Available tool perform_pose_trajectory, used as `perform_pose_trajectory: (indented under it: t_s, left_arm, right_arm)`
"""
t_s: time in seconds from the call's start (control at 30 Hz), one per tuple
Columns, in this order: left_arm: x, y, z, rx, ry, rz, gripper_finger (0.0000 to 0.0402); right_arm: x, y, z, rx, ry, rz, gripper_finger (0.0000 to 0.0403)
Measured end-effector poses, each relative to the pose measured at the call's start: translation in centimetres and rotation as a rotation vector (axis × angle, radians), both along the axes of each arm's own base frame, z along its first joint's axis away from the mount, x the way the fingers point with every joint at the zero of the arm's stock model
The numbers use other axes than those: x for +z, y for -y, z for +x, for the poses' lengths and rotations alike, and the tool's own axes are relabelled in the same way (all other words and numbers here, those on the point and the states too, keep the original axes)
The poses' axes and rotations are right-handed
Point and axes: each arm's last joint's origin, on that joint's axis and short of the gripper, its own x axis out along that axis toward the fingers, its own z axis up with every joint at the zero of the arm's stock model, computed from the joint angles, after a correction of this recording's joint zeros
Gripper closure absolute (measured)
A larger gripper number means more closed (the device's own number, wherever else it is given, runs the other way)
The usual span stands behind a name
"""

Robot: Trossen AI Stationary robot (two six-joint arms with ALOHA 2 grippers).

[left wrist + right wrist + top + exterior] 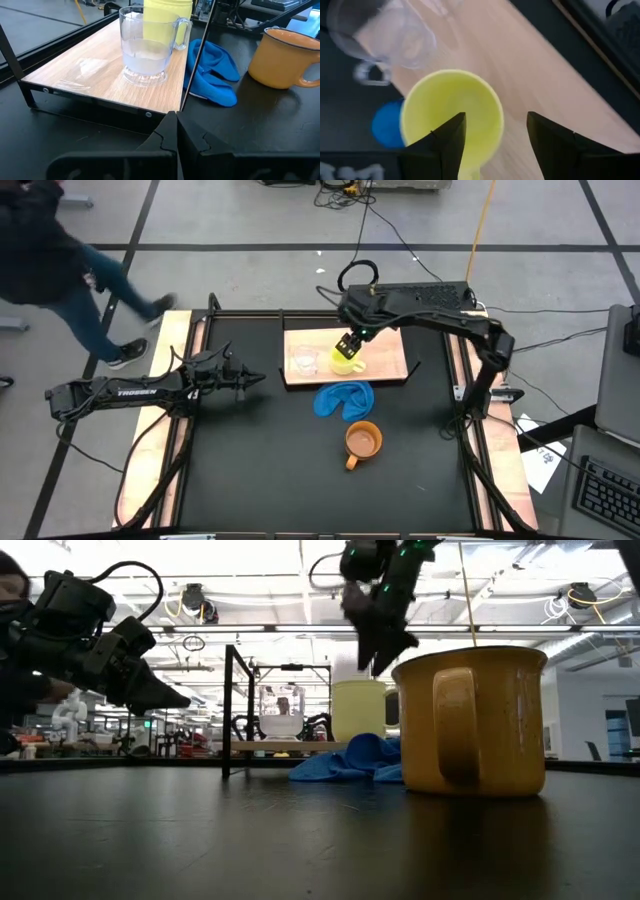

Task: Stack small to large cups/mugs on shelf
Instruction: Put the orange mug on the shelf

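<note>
1. Presently, the orange mug (363,441) is being left upright on the black table (250,480), off the shelf (385,360) and on its near side, with the blue cloth (344,400) lying between the two; its handle is being pointed toward the near edge.
2. The yellow mug (349,358) and the clear cup (303,363) are being carried by the shelf already, the clear cup to the left and the yellow mug just beside it to the right.
3. The right gripper (347,346) is being held directly over the yellow mug, its fingers (451,136) spread apart with nothing clasped between them, one of them hanging over the mug's mouth.
4. From that gripper the orange mug is lying nearer and slightly to the right, past the cloth, so a reach toward the near side is probably being called for.
5. The left gripper (243,379) is being kept closed and empty, left of the shelf; the right arm is being judged the nearer one.
</note>
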Motion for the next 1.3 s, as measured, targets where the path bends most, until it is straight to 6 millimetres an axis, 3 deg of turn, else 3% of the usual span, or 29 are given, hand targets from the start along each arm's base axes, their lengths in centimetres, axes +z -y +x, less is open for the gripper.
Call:
perform_pose_trajectory:
  t_s: [0.3, 0.5, 0.8, 1.0, 1.3]
  left_arm:
    - [0.4, 0.0, 0.1, 0.005, 0.039, 0.001, 0.04]
    - [0.9, -0.1, 0.2, -0.006, 0.088, 0.063, 0.0401]
    - [2.2, 0.1, 0.4, -0.088, 0.205, 0.141, 0.0401]
    - [2.5, 0.2, 0.4, -0.119, 0.241, 0.143, 0.0401]
    - [3.2, 0.6, 0.5, -0.188, 0.31, 0.144, 0.0401]
  right_arm:
    - [5.9, -3.2, -4.1, 0.138, 0.084, -0.084, 0.0202]
    - [7.6, -6.5, -7.3, 0.212, 0.16, -0.116, 0.0237]
    - [7.0, -9.8, -12.7, 0.248, 0.431, -0.187, 0.0393]
    - [5.2, -11.4, -15.5, 0.308, 0.59, -0.237, 0.0399]
    - [1.0, -13.6, -16.8, 0.429, 0.709, -0.251, 0.0402]
